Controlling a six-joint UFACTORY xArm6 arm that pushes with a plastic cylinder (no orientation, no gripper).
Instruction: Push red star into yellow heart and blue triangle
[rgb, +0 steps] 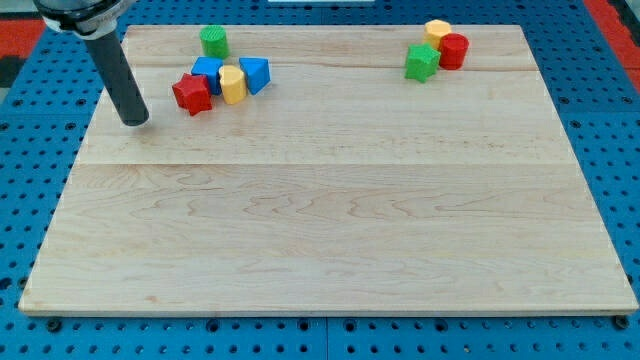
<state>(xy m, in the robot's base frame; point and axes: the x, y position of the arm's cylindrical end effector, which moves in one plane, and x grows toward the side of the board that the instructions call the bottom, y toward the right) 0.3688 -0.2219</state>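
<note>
Bench (330, 220): one cluster near top-left corner, another near top-right. Left cluster: red star (192, 93) leftmost, touching blue cube (207, 72) behind it; yellow heart (232, 85) just right of star; blue triangle (255, 74) right of heart. Green cylinder (214, 41) behind, nearer top edge. My tip (135, 121) left of star, apart. Right cluster: green star (421, 62), red cylinder (453, 51), yellow block (437, 32), bunched together.

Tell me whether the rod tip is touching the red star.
Apart. The camera view shows bare wood between my tip and the red star, which lies toward the view's right of it, just short of the yellow heart.
</note>
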